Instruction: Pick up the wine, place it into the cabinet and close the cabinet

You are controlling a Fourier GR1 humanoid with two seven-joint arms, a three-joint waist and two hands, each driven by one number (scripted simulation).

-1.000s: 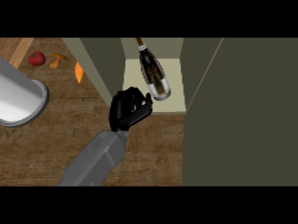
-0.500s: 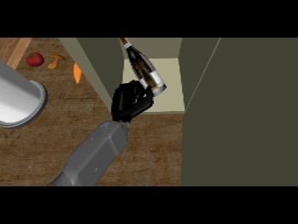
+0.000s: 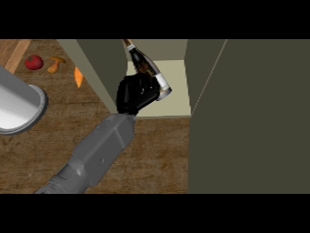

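The wine bottle (image 3: 146, 68) is dark with a white label, its neck pointing to the far side. It tilts inside the open cabinet, over the pale shelf floor (image 3: 177, 91). My left hand (image 3: 136, 94) is curled round the bottle's lower body and hides part of it. The grey forearm (image 3: 100, 150) comes in from the lower left. The cabinet's olive left wall (image 3: 100, 68) stands just left of the hand. Its big dark door (image 3: 264, 118) hangs open at the right. My right hand does not show.
A large pale grey cylinder (image 3: 6, 100) lies at the left on the wooden counter (image 3: 157, 154). Farther back on the left sit a red apple (image 3: 33, 62), a small mushroom (image 3: 55, 63) and a carrot (image 3: 78, 77).
My left hand has moved up along the bottle's lower body and deeper into the cabinet opening. The bottle has shifted a little to the left and tilted.
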